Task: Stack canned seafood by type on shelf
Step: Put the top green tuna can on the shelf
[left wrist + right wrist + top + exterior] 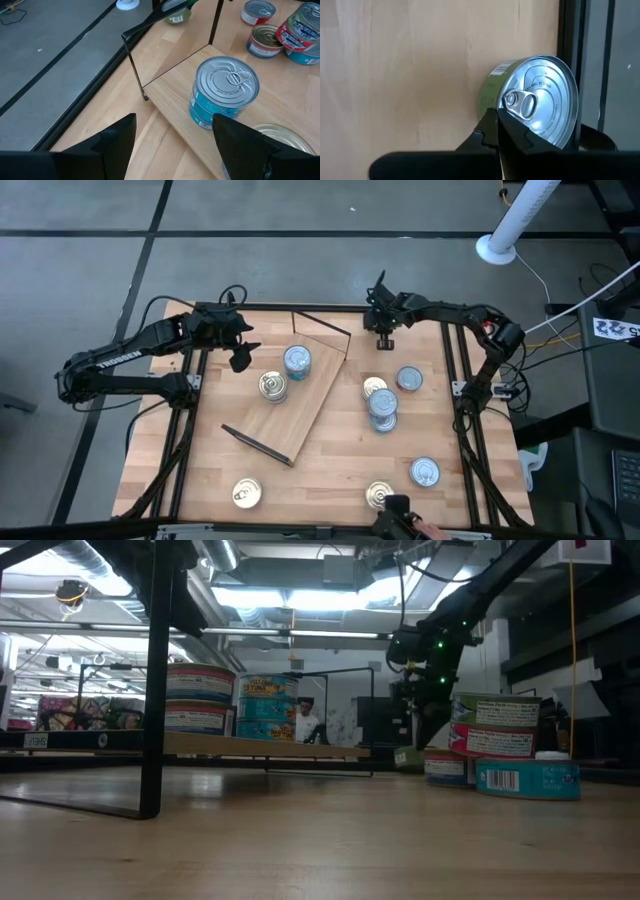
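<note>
On the worktop [330,460] we see the shelf [300,405] carrying two stacks of tins: a blue-labelled one [297,361] and a gold-lidded one [273,386]. More tins [383,408] sit on the worktop to the shelf's right; their print is unreadable. Our left gripper [172,135] hovers beside the shelf, fingers spread. Our right gripper [497,122], fingers pressed together, touches a green-labelled tin [535,100] at the far edge.

Left gripper [240,358] hovers with jaws spread wide, while right gripper [384,340] points down, jaws closed.
</note>
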Controlling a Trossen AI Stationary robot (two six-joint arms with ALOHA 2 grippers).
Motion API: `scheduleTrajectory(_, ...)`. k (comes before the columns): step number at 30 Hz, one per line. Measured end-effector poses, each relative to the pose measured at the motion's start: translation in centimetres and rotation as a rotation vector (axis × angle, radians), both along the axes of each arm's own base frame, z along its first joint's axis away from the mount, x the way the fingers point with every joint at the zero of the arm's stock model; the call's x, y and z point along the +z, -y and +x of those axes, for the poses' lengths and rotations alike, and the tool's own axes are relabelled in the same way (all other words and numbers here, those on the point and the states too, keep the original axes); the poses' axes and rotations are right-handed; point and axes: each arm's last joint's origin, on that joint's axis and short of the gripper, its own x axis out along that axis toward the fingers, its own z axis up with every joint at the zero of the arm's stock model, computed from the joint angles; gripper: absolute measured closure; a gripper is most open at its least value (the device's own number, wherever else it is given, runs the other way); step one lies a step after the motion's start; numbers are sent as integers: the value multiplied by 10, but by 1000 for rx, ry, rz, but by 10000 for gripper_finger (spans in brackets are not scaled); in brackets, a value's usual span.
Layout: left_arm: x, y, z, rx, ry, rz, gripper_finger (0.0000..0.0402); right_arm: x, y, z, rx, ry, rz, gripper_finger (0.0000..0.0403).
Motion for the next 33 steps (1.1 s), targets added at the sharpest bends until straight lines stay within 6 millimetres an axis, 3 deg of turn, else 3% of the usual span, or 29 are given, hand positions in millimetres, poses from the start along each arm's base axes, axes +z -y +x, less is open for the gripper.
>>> scheduleTrajectory(17,0,0,0,0,-1,0,144,0,-10,-4,-49,-69,76,403)
scheduleTrajectory(33,0,0,0,-1,-4,-1,144,13,-51,13,51,-113,36,403)
